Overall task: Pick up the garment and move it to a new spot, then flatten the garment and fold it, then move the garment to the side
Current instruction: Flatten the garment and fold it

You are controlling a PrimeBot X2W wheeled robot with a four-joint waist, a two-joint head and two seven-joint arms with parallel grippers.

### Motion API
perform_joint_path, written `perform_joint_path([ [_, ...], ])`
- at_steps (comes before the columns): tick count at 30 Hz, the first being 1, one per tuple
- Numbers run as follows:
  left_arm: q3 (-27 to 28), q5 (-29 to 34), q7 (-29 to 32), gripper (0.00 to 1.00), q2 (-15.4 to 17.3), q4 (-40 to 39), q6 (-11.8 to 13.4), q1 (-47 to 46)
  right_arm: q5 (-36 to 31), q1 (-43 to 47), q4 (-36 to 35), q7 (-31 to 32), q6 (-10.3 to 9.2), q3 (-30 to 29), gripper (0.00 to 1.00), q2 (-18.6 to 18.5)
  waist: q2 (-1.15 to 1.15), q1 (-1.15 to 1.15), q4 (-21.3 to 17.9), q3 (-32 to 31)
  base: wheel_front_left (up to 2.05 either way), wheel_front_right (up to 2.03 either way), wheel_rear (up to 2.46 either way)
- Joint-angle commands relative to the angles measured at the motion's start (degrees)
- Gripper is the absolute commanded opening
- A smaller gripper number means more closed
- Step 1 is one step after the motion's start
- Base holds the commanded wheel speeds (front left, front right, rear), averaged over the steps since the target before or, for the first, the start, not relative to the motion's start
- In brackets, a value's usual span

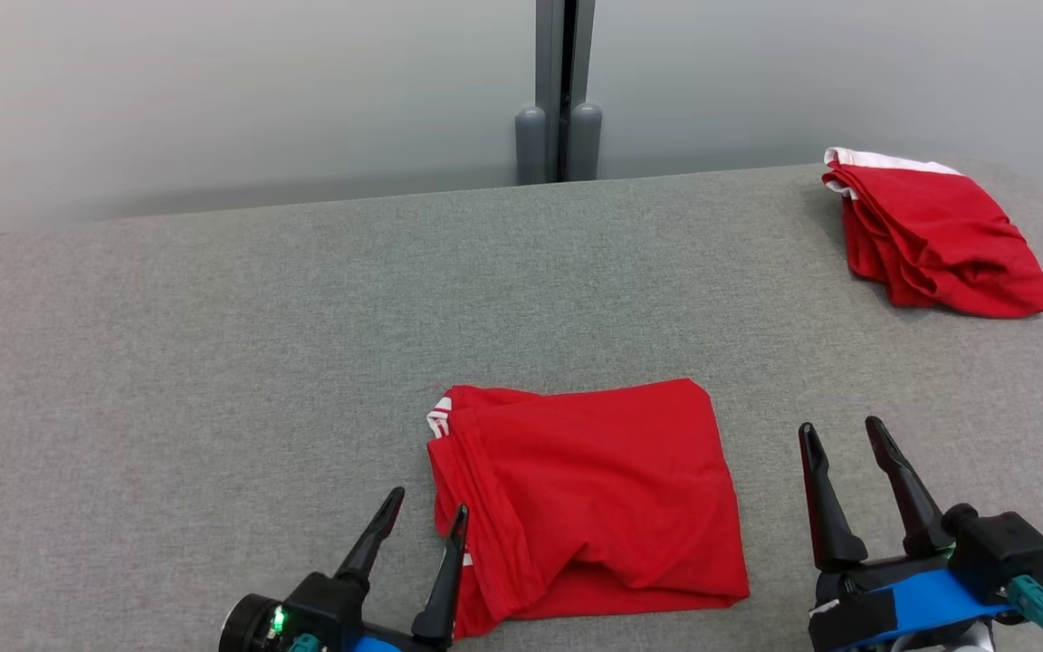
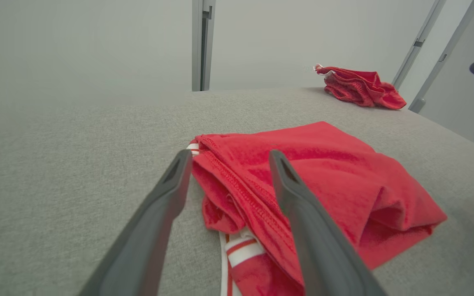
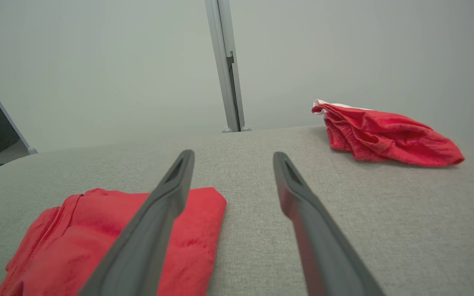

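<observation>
I had the folded red garment [image 1: 589,493] lying centre-near on the grey cloth-covered table [image 1: 214,362]. Both jaws stood open, empty: left jaws at its white-trimmed left edge, right jaws near its right side, not touching. Risk imo: a top-layer-only pinch would pull the fold apart; sliding far right could bump the 2nd red garment [image 1: 933,235]. Pale wall [image 1: 214,91], grey post [image 1: 562,81] behind.

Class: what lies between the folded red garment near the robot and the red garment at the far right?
Only bare grey surface, as the head view shows.
</observation>
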Motion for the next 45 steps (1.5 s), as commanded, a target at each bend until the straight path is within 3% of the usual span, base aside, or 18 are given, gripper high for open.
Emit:
perform_joint_path([
  [1, -0.59, -0.88, -0.25, 1.0, 0.64, 0.78, -0.04, -1.0, -0.15, -0.79, 0.25, -0.27, 0.02, -0.01, 1.0, 0.08, 0.0, 0.0, -0.21, 0.37, 0.0, 0.0, 0.0],
  [11, -9.68, -8.35, -0.25, 1.0, 2.89, 8.11, -0.06, -3.25, 0.41, -1.31, 0.69, -0.27, 0.02, -0.23, 1.0, 0.13, 0.0, 0.0, -0.88, 2.19, 0.0, 0.0, 0.0],
  [25, -19.19, -14.47, -0.25, 1.0, 4.87, 9.83, -0.07, -5.22, 1.01, -1.93, 0.95, -0.27, 0.01, -0.5, 1.0, 0.15, 0.0, 0.0, -1.26, 3.42, 0.0, 0.0, 0.0],
  [26, -19.43, -14.9, -0.25, 0.46, 4.97, 10.08, -0.07, -5.5, 1.0, -2.01, 0.96, -0.27, 0.02, -0.47, 1.0, 0.15, 0.0, 0.0, -1.27, 3.5, 0.0, 0.0, 0.0],
  [27, -19.41, -15.22, -0.25, 0.3, 5.09, 10.45, -0.07, -5.85, 1.05, -2.1, 0.95, -0.27, 0.02, -0.39, 1.0, 0.15, 0.0, 0.0, -1.28, 3.59, 0.0, 0.0, 0.0],
  [28, -19.08, -15.3, -0.25, 0.0, 5.23, 10.7, -0.07, -6.19, 1.02, -2.13, 0.94, -0.27, 0.02, -0.34, 1.0, 0.15, 0.0, 0.0, -1.28, 3.66, 0.0, 0.0, 0.0],
  [37, -14.7, -14.78, -0.25, 0.0, 6.66, 8.55, 0.89, -6.8, 0.79, -1.9, 1.12, -0.27, 0.01, -0.97, 1.0, 0.15, 0.0, 0.0, -0.95, 3.78, 0.0, 0.0, 0.0],
  [45, -14.83, -14.73, -0.24, 0.0, 6.95, 8.45, 1.43, -4.22, 1.02, -1.5, 1.95, -0.27, 0.01, -1.23, 1.0, 0.15, 0.0, 0.0, -1.14, 3.18, 0.0, 0.0, 0.0],
])
